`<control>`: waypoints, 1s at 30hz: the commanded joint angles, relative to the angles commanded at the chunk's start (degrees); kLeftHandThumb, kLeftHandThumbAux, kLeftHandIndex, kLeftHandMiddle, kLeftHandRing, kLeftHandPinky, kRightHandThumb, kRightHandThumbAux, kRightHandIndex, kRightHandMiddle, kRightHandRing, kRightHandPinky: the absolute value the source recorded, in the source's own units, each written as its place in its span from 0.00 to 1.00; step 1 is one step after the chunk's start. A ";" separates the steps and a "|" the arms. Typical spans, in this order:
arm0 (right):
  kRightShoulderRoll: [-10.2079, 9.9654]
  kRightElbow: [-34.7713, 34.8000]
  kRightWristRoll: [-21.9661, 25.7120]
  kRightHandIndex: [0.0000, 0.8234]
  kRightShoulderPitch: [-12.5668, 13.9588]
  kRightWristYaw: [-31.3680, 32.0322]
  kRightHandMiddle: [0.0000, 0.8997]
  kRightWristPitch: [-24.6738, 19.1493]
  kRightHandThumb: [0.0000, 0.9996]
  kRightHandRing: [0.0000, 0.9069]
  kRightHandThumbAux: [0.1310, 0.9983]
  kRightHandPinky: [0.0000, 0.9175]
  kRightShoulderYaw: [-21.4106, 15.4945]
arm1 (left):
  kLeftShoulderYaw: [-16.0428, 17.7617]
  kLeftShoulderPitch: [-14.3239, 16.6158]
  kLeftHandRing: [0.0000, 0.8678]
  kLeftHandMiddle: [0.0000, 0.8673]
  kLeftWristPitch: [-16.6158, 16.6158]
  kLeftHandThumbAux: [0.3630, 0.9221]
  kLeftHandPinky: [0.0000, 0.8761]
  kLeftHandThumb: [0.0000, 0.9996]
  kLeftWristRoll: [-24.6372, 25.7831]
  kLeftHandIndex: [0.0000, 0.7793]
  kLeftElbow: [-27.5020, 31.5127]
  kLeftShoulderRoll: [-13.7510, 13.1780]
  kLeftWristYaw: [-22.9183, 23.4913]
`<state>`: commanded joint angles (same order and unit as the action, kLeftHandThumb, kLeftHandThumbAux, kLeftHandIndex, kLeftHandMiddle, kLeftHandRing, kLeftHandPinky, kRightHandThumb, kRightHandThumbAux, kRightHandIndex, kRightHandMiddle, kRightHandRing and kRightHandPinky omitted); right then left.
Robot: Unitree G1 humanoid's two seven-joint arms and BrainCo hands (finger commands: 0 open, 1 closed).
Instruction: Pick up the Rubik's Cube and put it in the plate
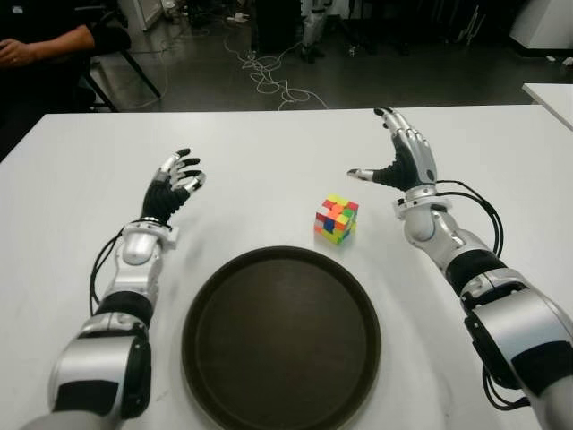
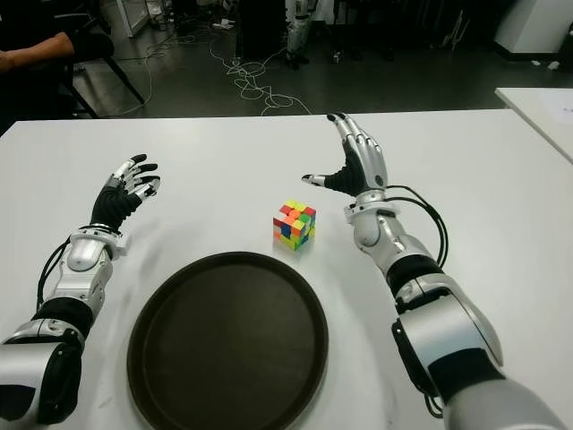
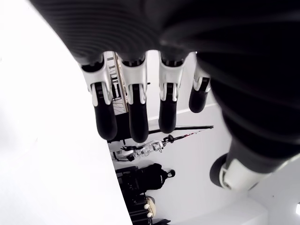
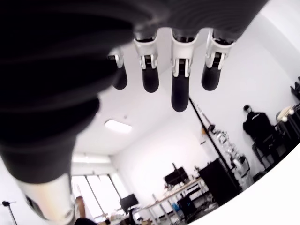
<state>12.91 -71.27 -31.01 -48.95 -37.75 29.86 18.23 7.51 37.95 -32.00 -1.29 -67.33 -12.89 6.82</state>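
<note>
glossy multicoloured rubik's cube point(image 1: 336, 219) beside round dark plate point(image 1: 224, 358); right hand point(image 1: 405, 158) and left hand point(image 1: 173, 186) released.

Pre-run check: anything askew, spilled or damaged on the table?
Nothing stands out. The cube sits intact on the table, just beyond the plate. The plate lies flat. Left hand and right hand are open, holding nothing.

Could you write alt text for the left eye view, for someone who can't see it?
A colourful Rubik's Cube sits on a white table, just beyond a round dark plate. Two robot hands show open above the table, the right hand nearer the cube than the left hand.
</note>
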 joint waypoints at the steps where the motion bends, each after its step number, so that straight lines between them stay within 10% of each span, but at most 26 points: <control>1: 0.03 -0.01 0.15 0.13 0.01 -0.14 0.17 0.48 0.00 0.21 0.74 0.24 -0.15 | -0.06 0.04 0.25 0.23 -0.08 0.53 0.31 0.18 -0.10 0.14 -0.09 -0.03 -0.11; 30: 0.15 1.91 -2.63 0.06 0.83 7.79 0.09 6.22 0.00 0.13 0.69 0.15 3.82 | 0.39 0.39 0.26 0.24 -0.04 0.52 0.31 0.20 0.44 0.15 -0.51 0.08 0.35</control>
<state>13.06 -69.35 -33.64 -48.12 -29.95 36.07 22.04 7.90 38.33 -32.04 -0.85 -67.84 -12.81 7.17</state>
